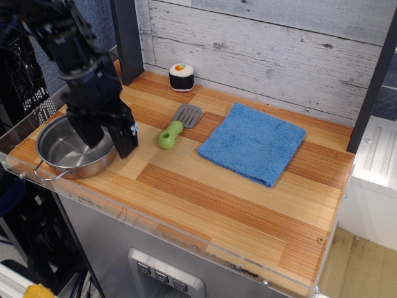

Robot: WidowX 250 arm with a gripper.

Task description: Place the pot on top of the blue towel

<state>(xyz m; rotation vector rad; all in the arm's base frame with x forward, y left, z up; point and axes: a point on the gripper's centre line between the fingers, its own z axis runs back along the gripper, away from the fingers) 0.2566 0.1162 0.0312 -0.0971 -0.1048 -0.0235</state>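
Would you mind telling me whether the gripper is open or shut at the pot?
Open. The gripper has one finger inside the pot and one outside, straddling its right rim with a visible gap.

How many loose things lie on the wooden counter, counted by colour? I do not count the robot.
Silver, shiny round steel pot: 1
Blue, square fuzzy towel: 1
Grey and green, spatula: 1
Black and white, sushi roll toy: 1
Total: 4

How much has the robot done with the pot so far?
Nothing is finished yet: the pot sits at the left end of the table, and the towel lies bare on the right. In hand: the gripper is open, with one finger inside the pot's right rim and one outside, ready to pinch it. Left to do: grip the rim, lift, carry the pot past the spatula, and set it on the towel.
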